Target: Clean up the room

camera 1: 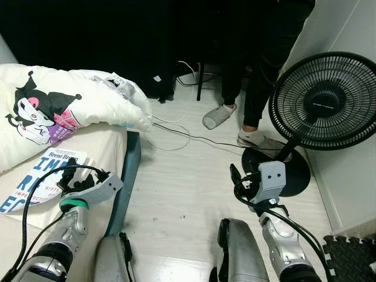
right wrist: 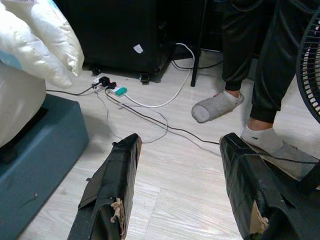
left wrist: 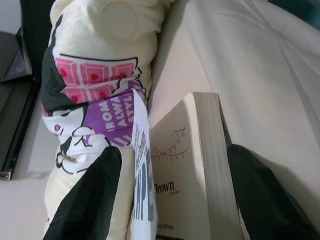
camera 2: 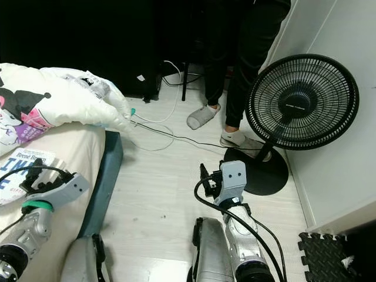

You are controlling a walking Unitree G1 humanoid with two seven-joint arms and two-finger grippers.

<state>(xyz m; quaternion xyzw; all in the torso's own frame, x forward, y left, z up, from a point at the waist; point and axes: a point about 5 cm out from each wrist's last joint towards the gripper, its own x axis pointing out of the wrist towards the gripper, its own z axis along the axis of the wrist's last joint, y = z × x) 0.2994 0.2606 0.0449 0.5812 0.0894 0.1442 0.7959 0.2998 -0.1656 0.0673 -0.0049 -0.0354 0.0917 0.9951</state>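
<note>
Left gripper (left wrist: 170,200) reaching forward over the bed (camera 1: 103,147), fingers (left wrist: 85,200) spread wide on either side of the book (camera 1: 44,176), one against its underside. Book lying flat on the bed's pale sheet, just beside the cartoon-printed pillow (camera 1: 59,103), its page edge turned toward the wrist camera. Left arm bent low, forearm rising from beside the bed's blue base (camera 1: 126,182), black cable looped over the wrist.

Right gripper (right wrist: 175,190) held out over the wooden floor (camera 1: 188,194) beside the bed, fingers (right wrist: 112,185) parted with nothing between them. Right forearm angled up and forward, just beside the black fan (camera 1: 323,100) and its round base.

Beyond the bed's foot end, white and black cables (camera 1: 176,126) trailing across the floor. Farther from the bed, near the fan, a person's legs (camera 1: 258,64) in dark trousers, one foot in a grey slipper (camera 1: 219,116), the other in a white sock (camera 1: 252,136).
</note>
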